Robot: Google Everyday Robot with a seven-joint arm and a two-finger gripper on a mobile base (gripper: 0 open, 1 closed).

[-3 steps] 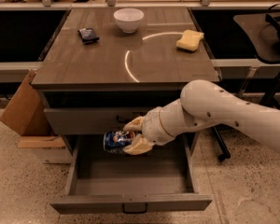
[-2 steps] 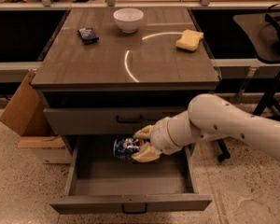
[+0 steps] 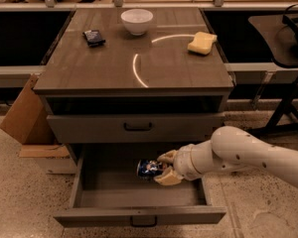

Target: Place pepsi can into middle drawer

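The pepsi can, blue with white markings, lies on its side in my gripper, which is shut on it. The gripper's tan fingers clasp the can's right end. I hold the can inside the open middle drawer, low over its grey floor near the back. Whether the can touches the floor I cannot tell. My white arm reaches in from the right.
A shut drawer front with a black handle sits above the open one. On the cabinet top are a white bowl, a small dark packet and a yellow sponge. A cardboard box stands at the left.
My gripper has moved the can to the right and down, deeper into the open drawer. The drawer and the things on top have not moved.
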